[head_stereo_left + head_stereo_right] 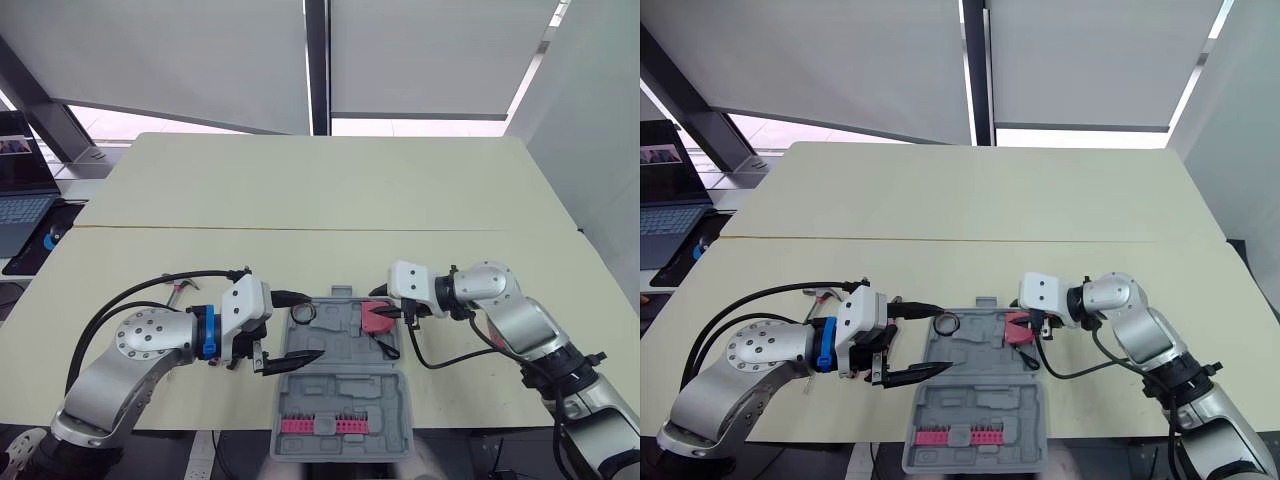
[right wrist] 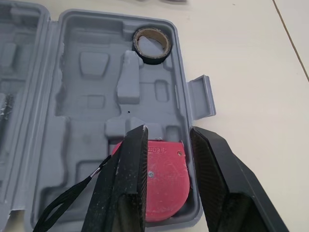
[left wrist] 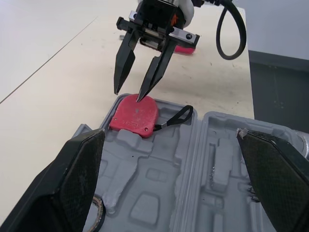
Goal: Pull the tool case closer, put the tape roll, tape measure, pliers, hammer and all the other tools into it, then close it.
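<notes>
Two tools in the tool case (image 2: pixel 87 111), tape roll (image 2: pixel 152 59) and tape measure (image 2: pixel 166 183); left jaw apart, empty; right jaw mostly shut, at the tape measure

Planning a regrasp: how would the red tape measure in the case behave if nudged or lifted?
The tape measure looks rigid and flat-sided, so it would probably slide rather than roll. Its black strap looks floppy and could trail or snag on the case moulding.
</notes>
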Action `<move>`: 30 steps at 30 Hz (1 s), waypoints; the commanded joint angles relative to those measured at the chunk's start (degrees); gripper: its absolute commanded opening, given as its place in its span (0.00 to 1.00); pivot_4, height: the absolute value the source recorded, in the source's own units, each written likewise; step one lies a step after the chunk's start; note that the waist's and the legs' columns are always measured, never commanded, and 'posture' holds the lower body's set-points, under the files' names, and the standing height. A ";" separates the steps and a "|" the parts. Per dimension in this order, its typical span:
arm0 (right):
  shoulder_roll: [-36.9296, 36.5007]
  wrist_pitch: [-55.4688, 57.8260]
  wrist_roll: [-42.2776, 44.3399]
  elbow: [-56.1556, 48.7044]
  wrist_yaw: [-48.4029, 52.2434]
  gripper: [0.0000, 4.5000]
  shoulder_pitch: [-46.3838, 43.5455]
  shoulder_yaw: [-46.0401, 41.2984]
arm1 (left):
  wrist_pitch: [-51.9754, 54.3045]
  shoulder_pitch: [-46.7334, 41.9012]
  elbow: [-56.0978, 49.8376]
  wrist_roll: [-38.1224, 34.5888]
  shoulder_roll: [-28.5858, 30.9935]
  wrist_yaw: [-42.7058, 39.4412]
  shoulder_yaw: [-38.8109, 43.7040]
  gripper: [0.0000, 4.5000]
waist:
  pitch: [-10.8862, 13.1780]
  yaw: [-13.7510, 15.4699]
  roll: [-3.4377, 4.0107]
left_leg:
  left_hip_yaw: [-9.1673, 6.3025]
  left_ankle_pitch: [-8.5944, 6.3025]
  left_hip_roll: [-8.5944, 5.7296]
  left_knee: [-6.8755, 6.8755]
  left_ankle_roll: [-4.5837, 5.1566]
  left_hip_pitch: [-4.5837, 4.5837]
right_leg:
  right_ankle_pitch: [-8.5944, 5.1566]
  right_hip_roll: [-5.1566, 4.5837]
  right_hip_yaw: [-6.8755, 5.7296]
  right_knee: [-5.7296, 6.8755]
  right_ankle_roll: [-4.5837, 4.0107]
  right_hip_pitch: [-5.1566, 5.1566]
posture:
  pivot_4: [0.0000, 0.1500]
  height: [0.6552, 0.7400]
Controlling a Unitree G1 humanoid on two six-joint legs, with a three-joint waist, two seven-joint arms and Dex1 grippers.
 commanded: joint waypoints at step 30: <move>3.19 -14.60 0.52 11.90 -5.42 0.32 -0.16 -3.92 | -2.83 4.02 6.40 -2.99 0.97 -0.64 13.47 1.00 | -0.06 -0.08 0.04 | 0.01 0.00 0.05 0.00 0.00 0.07 | 0.00 0.05 0.01 0.02 0.00 0.03 | 1.00 1.00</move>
